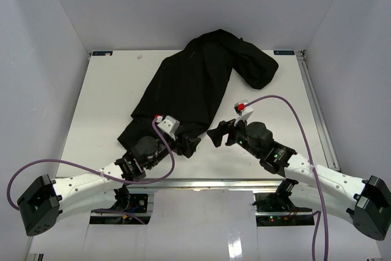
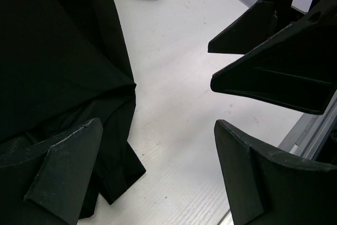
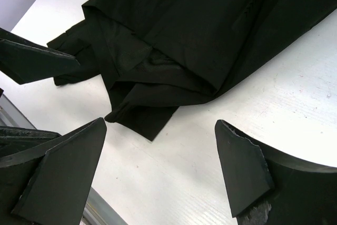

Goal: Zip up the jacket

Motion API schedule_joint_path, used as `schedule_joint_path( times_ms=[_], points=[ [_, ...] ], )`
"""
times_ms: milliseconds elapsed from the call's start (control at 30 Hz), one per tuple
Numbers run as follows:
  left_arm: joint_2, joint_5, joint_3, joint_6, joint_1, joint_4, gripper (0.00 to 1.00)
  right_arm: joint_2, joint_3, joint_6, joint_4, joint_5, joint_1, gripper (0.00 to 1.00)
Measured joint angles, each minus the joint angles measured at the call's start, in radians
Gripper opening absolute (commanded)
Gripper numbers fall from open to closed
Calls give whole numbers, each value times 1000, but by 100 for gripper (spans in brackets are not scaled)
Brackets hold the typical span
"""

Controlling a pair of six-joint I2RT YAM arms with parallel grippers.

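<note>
The black jacket (image 1: 195,80) lies crumpled on the white table (image 1: 104,108), running from the far right down to the near centre. Its zipper seam is not distinguishable in the dark folds. My left gripper (image 1: 190,145) is open at the jacket's near hem; in the left wrist view the jacket (image 2: 52,51) lies under its left finger and bare table between the left gripper's (image 2: 158,125) fingers. My right gripper (image 1: 217,134) is open just right of the hem. In the right wrist view the jacket's (image 3: 200,35) folded corner lies just ahead of the right gripper (image 3: 160,125).
The two grippers face each other closely; the right gripper's fingers (image 2: 274,72) fill the left wrist view's right side. A metal rail (image 1: 201,183) runs along the table's near edge. White walls (image 1: 43,59) enclose the table on three sides.
</note>
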Motion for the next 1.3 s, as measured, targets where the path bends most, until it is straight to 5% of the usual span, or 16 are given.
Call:
schedule_joint_path(
  times_ms=[400,567,733,1300],
  points=[
    [-27,-29,0,-3,0,-2,98,54,147,-2,-123,172,0,91],
    [-84,-139,-8,-27,0,-29,98,159,225,46,-137,190,0,100],
    [-192,-242,-47,-50,0,-56,98,313,314,112,-155,184,-1,83],
    [-173,-335,-50,-73,0,-98,98,852,650,116,-172,246,-18,75]
  ],
)
